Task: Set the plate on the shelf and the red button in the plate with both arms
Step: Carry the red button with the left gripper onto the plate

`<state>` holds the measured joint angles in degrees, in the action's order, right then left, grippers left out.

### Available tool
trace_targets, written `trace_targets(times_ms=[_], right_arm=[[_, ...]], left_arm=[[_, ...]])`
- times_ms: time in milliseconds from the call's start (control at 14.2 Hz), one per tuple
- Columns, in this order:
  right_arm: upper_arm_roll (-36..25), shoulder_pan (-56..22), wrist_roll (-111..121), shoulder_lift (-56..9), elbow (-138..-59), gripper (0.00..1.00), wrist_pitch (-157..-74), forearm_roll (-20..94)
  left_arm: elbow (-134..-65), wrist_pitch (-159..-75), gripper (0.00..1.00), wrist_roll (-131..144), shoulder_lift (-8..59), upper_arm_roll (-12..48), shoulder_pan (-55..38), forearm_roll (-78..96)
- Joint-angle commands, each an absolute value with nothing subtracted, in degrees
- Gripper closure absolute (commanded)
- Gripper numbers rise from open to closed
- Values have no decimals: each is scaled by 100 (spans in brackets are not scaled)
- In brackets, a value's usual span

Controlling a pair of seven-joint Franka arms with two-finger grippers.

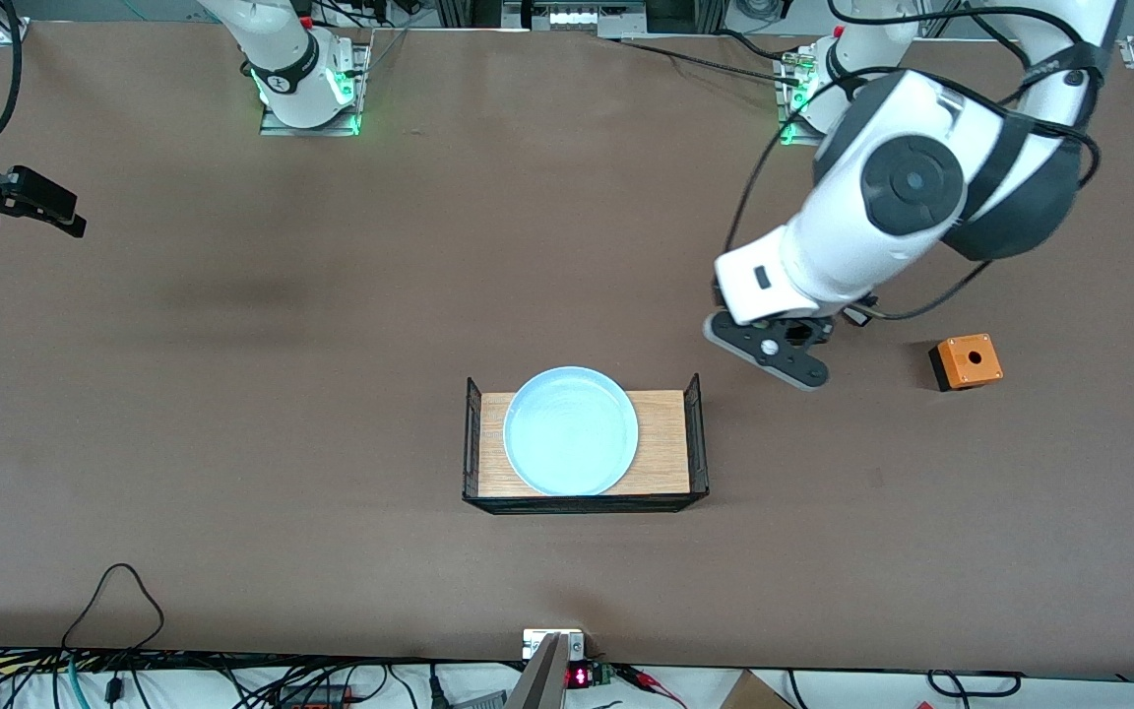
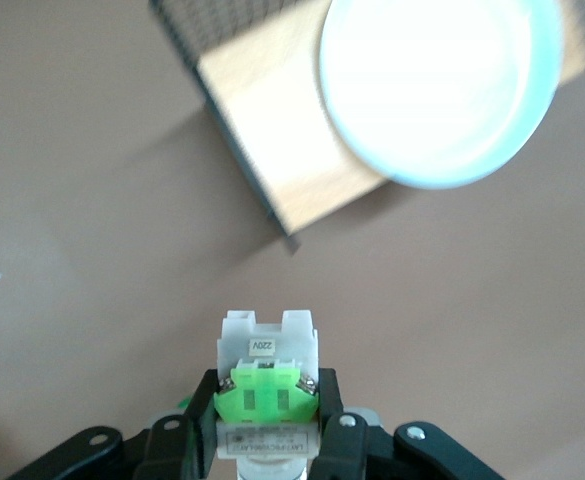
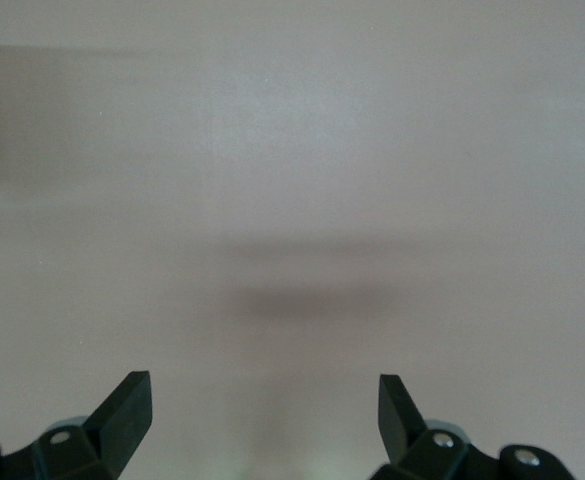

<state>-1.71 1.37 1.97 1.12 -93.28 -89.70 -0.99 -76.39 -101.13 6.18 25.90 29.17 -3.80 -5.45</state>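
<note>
The pale blue plate point(image 1: 571, 430) point(image 2: 437, 85) lies on a wooden tray point(image 1: 662, 438) point(image 2: 272, 130) with black mesh ends, in the middle of the table. My left gripper point(image 1: 770, 351) point(image 2: 268, 398) hangs over bare table beside the tray, toward the left arm's end. It is shut on the red button point(image 2: 268, 368), a whitish switch with a bright green middle block. Its cap end is hidden inside the hand. My right gripper point(image 1: 40, 205) point(image 3: 264, 400) waits open and holds nothing, over bare table at the right arm's end.
An orange box point(image 1: 967, 360) with a round hole in its top and a black side stands toward the left arm's end, near the left gripper. Cables and a small display point(image 1: 579, 676) lie along the table edge nearest the front camera.
</note>
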Motion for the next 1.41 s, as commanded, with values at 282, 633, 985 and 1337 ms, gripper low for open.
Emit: trace_targets(times_ms=[282,633,985,1337], right_arm=[[-167,185,202,132,-9369,0,-9105,-97],[-167,193,193,123,-9369,0,-9114,-88],[-176,193,202,123,-9396,0,-9123,-97],[-167,185,211,149,-9387,0,-9053,-97]], left_arm=[[-6926,-12327,78,773,3813,2699,-1282,-790],[-6303,-12673,80,826,4419,2048,-2259,-2056],[-6328,-12981,79,791,4737,2013,-2329,-2092],[-6319,-12990,77,765,4895,1995,-2356,-2092]])
